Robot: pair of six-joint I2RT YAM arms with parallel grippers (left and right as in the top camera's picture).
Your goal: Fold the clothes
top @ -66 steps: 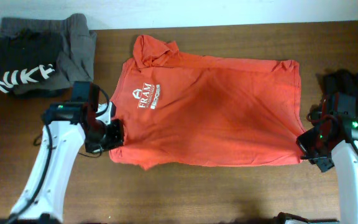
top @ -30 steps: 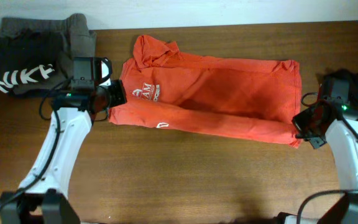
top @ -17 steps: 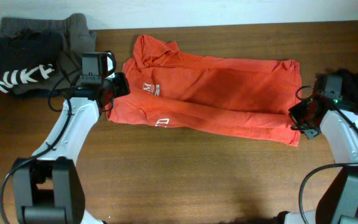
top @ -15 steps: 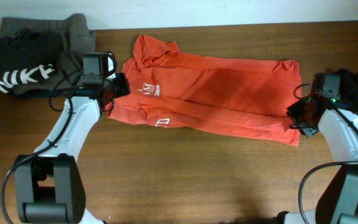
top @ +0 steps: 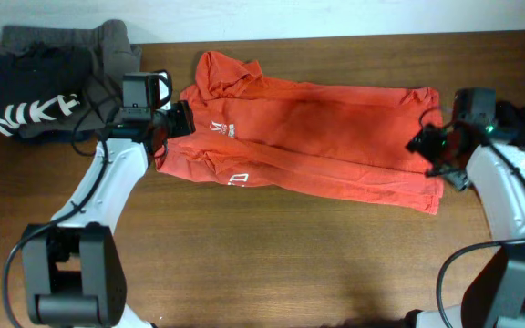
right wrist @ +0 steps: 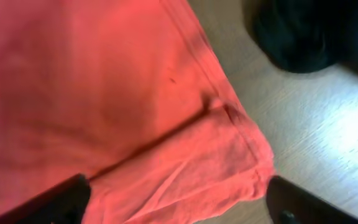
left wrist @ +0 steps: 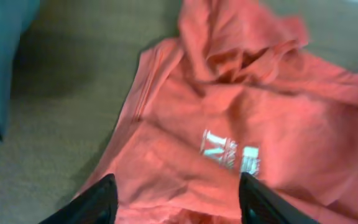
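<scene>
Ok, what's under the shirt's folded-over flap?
The red shirt itself: its white lettering shows partly above the fold edge. The rest of the lettering and the table beneath are covered.

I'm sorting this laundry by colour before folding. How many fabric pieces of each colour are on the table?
Red-orange shirt: 1
Black garment with white lettering: 1
Grey garment: 1
Black bundle beside the shirt's right-hand corner, kind unclear: 1
Total: 4
</scene>
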